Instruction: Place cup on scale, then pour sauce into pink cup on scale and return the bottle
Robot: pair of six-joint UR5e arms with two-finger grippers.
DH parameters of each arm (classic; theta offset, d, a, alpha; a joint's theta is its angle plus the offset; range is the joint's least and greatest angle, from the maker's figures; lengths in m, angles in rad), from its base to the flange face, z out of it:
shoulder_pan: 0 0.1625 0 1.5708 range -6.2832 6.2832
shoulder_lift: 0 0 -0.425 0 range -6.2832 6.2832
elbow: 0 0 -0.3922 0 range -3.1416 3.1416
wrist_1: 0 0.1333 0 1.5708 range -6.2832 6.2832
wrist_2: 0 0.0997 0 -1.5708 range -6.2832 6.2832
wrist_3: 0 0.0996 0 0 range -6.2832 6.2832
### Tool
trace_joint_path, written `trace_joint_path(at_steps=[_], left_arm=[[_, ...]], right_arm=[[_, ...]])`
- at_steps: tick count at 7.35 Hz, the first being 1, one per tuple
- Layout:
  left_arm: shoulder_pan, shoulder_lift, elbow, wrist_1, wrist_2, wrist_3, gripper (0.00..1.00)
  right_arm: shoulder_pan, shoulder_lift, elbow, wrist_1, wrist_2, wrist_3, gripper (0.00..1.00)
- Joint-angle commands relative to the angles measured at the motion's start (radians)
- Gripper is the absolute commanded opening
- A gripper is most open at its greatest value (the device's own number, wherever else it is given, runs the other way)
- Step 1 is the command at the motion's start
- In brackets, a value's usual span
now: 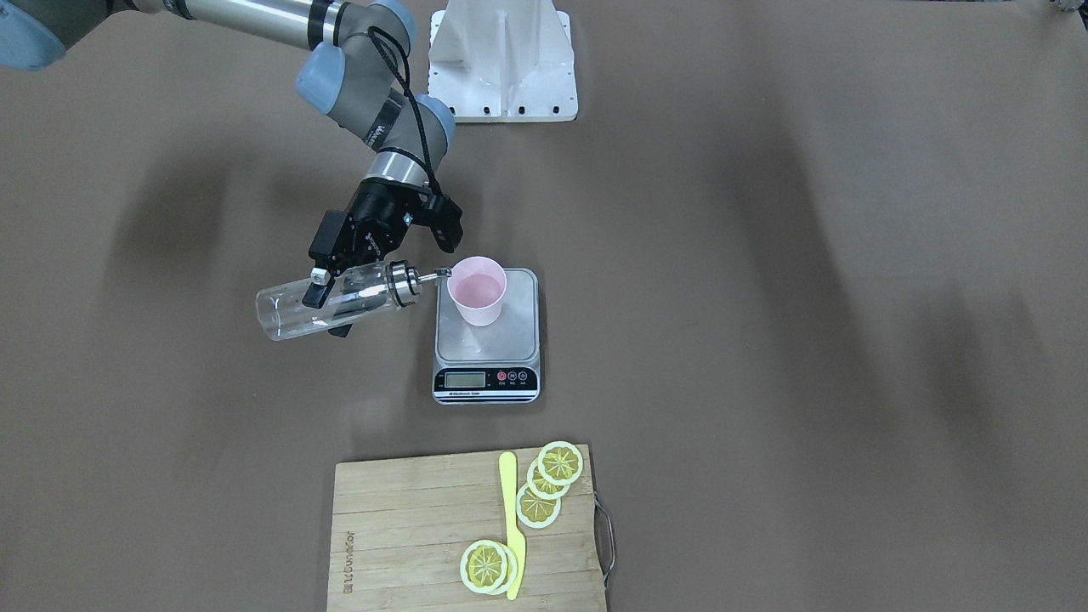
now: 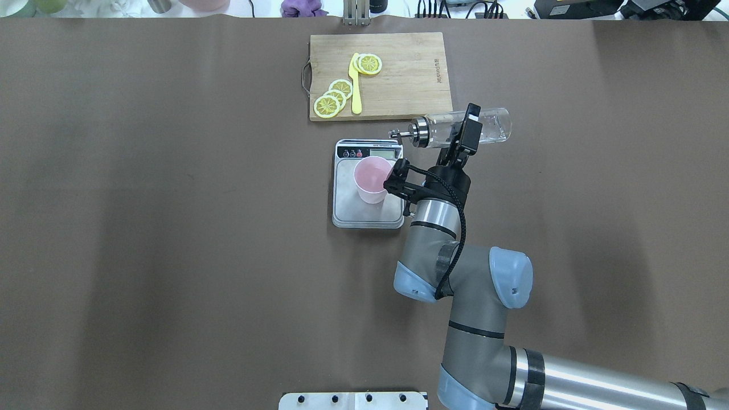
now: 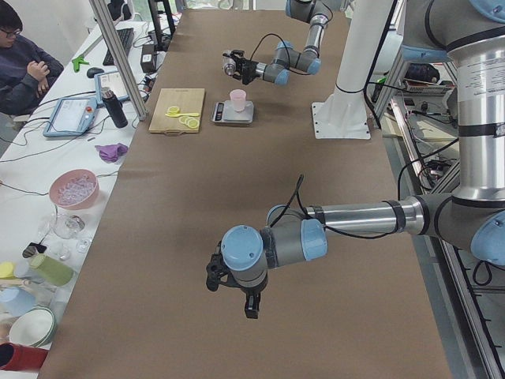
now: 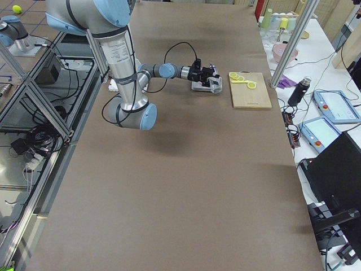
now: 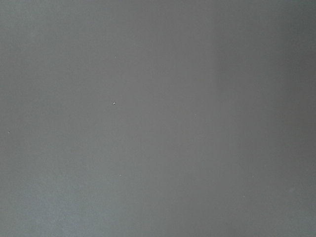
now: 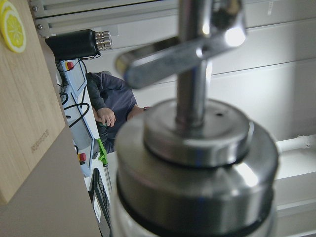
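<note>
Beside the scale (image 1: 510, 336), right tool (image 1: 329, 310) tight around the near-horizontal bottle (image 1: 280, 314), spout (image 1: 441, 274) at cup (image 1: 478, 293) rim.

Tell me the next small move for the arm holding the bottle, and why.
Probably tip the slim clear glass bottle slightly further: the fingers of the right gripper hold it roughly level, its spout sits at the rim of the pale pink plastic cup on the steel scale, and no stream shows.

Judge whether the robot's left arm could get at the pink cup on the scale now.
Probably not: the left gripper hangs far down the table from the cup, and the bottle in the right gripper crowds its rim.
</note>
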State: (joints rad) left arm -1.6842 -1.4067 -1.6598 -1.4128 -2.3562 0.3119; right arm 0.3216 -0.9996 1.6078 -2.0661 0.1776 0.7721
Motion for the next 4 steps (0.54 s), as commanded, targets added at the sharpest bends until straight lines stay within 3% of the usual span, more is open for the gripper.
trace_joint_path(at_steps=[1,4], left_arm=[[0.000,0.000,0.011,0.000,-0.002,-0.001,0.98],[-0.002,0.000,0.015,0.000,-0.003,-0.001,0.98]], right_arm=[[0.019,0.001,-0.003,-0.020,-0.051,-0.001,0.00],[0.033,-0.007,-0.005,-0.020,-0.087,-0.001,0.00]])
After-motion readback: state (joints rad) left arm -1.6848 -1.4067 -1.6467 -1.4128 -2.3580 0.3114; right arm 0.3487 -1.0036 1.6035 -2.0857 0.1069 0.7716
